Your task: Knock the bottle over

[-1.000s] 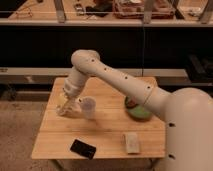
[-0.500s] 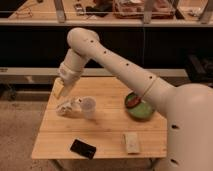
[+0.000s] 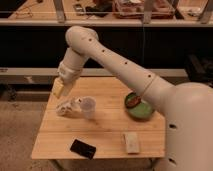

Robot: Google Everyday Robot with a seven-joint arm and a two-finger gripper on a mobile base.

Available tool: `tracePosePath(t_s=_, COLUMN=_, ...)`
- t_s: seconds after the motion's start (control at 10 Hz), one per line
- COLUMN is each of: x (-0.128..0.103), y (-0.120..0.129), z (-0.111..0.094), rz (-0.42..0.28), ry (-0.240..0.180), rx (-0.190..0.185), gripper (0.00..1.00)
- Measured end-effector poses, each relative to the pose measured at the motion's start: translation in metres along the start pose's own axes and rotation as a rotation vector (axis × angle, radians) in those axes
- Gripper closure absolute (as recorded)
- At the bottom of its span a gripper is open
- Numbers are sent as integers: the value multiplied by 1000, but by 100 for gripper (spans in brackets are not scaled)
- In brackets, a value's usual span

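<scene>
The claw [image 3: 60, 89] (wide or narrow, I cannot tell) hangs above the bottle [image 3: 65, 107], lying beside the cup [image 3: 88, 107].

On the tabletop [image 3: 107, 131] a translucent cup [image 3: 88, 106] stands well below the gripper [image 3: 60, 89], a green bowl [image 3: 138, 106] well apart; a flat black object [image 3: 83, 148] and perhaps a sponge [image 3: 131, 142] lie near the front edge.

The worktop [image 3: 107, 134] is pale, matt wood. The bottle [image 3: 65, 106] looks whitish plastic, the cup [image 3: 88, 106] translucent plastic. The gripper [image 3: 59, 90], over the worktop's far left, hangs from a smooth cream arm [image 3: 115, 60].
</scene>
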Motion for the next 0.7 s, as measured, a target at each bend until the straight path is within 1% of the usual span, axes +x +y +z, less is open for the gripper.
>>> tracePosePath(t_s=0.1, x=9, y=11, z=-7, rz=5, ry=-2, rx=-60, gripper=60)
tracePosePath(t_s=0.2, x=22, y=27, z=-15, rz=0, ry=-4, rx=-136, gripper=60)
tracePosePath(t_s=0.3, x=34, y=41, z=-20, rz=-13, ry=-20, rx=-202, gripper=60)
tracePosePath(t_s=0.4, x=45, y=52, z=-23, rz=-29, ry=-29, rx=-259, gripper=60)
tracePosePath(t_s=0.5, x=53, y=60, z=-27, rz=-40, ry=-29, rx=-302, gripper=60)
tracePosePath(t_s=0.6, x=62, y=68, z=-32, rz=-53, ry=-15, rx=-344, gripper=60)
tracePosePath(t_s=0.7, x=70, y=78, z=-35, rz=-72, ry=22, rx=-391, gripper=60)
